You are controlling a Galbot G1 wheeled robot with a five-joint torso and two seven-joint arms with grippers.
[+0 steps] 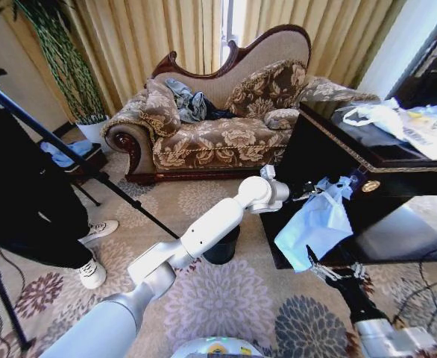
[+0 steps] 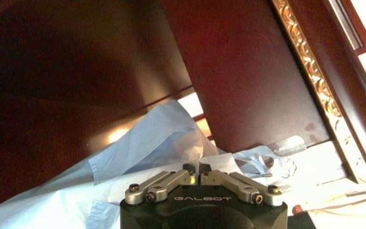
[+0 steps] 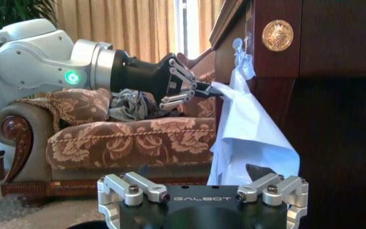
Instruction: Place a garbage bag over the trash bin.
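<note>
Garbage bag (image 1: pixel 317 222) hangs pale blue off the corner of the dark wooden cabinet (image 1: pixel 397 168), draped down its front, well up off the floral rug! The left gripper (image 1: pixel 306 190) has reached in from the sofa (image 1: pixel 218 119) side and its jaws are pinched tight on a fold near the top of the film, right by the knotted handles. Below, the right gripper (image 1: pixel 324 270) sits near the bag's lower corner with its jaws spread wide, holding nothing. And the trash bin (image 1: pixel 222 245)? Black, small, tucked on the rug behind the left forearm, clear of the bag. Now the risks, as I read them: that thin film could tear or slip free if the left arm pulls while the handles are caught on the cabinet edge. A one-point pinch may also leave the mouth collapsed, so the bag arrives at the bin bunched and not open. The left forearm could well knock the bin over on the swing.
</note>
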